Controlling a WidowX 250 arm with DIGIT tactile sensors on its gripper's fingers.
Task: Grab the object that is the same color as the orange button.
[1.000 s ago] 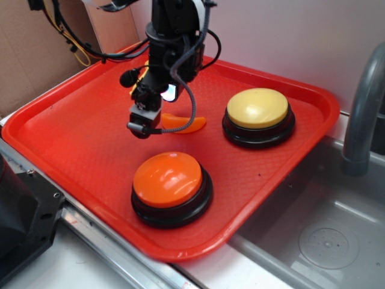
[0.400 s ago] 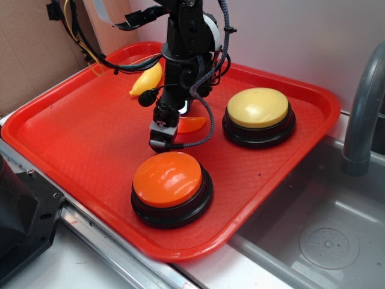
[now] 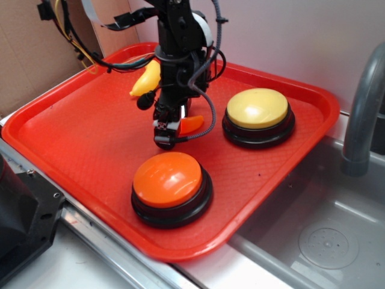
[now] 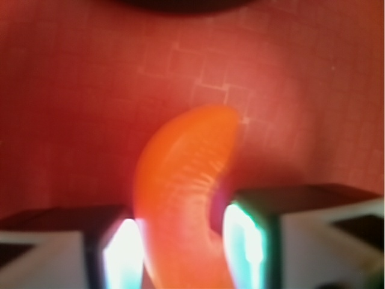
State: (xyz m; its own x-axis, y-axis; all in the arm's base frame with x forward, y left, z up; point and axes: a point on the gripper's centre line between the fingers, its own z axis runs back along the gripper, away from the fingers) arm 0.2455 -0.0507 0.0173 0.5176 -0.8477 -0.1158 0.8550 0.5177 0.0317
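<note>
Orange and glossy, the crescent [image 4: 183, 192] lies on the red tray [image 3: 66, 144], between the yellow button [image 3: 257, 108] and the robot's wrist, with the orange button [image 3: 167, 179] nearer the camera. In the wrist view it runs lengthwise between the two fingers [image 4: 123, 253], its pointed tip reaching out past them toward a dark base at the top edge. The gripper [image 3: 165, 137] is down at tray level with its jaws apart and set on either side of the piece; whether the pads already touch its flanks cannot be told, since that view is blurred and glare hides the pad faces.

The step in hand looks like the closing squeeze. To do it well, the arm should hold its height and position and simply bring the jaws together. The piece is curved and slick, so a grip near its thicker middle is likely to hold better than one near a tapering end, where it could squirt out. The jaws should close slowly and evenly, and the lift should go straight up, clear of the toy banana [image 3: 146, 80] behind and the cable hanging beside the wrist.
</note>
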